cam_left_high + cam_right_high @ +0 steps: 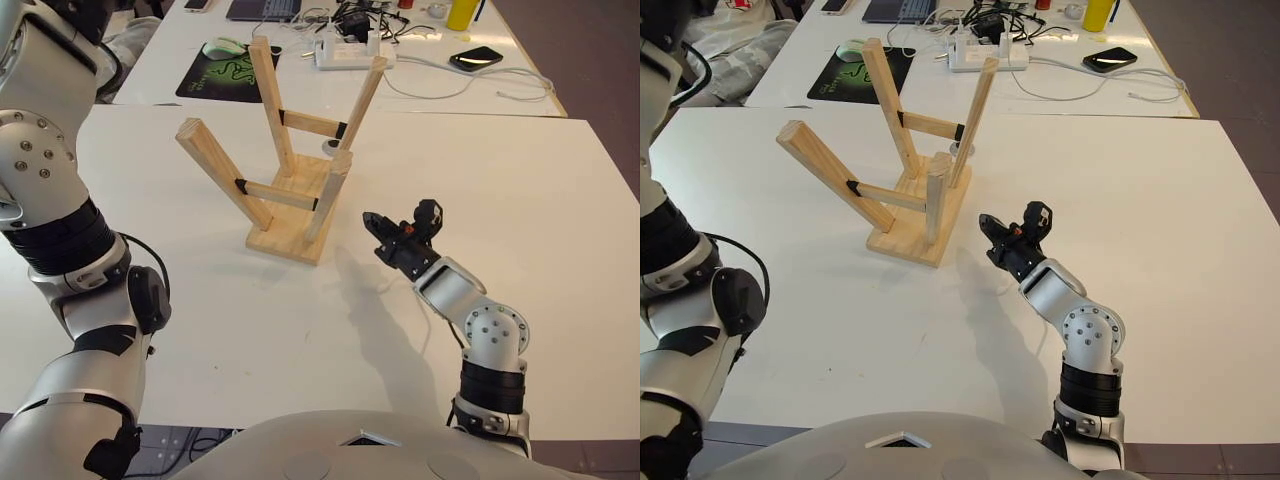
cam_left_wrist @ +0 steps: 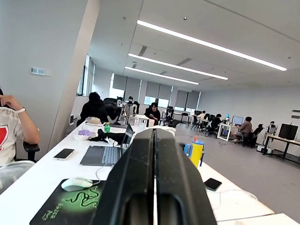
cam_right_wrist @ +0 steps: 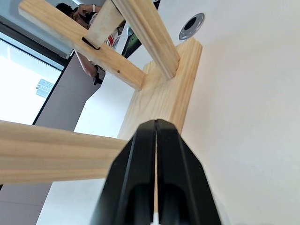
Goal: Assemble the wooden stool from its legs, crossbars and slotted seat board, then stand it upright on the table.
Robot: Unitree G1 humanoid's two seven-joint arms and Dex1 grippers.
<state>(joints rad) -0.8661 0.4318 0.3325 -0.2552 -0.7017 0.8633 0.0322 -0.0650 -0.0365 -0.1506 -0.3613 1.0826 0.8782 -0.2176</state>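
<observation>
The wooden stool (image 1: pixel 290 190) lies upside down near the middle of the white table (image 1: pixel 520 200). Its seat board (image 1: pixel 285 238) rests flat on the table, with the legs (image 1: pixel 272 110) splayed upward and joined by crossbars (image 1: pixel 312 124). My right gripper (image 1: pixel 369 219) is shut and empty, low over the table just right of the seat board and pointing at it. In the right wrist view the shut fingers (image 3: pixel 140 154) aim at the seat board's edge (image 3: pixel 165 96), a short gap away. In the left wrist view my left gripper (image 2: pixel 154 133) is shut, empty, and points out into the room.
A metal cable grommet (image 1: pixel 331 147) sits in the table just behind the stool. The rear table holds a mouse pad (image 1: pixel 218 75) with a mouse (image 1: pixel 224 47), a power strip (image 1: pixel 352 55), a phone (image 1: pixel 476 58) and a laptop (image 1: pixel 262 9). Bare table stretches right of the stool.
</observation>
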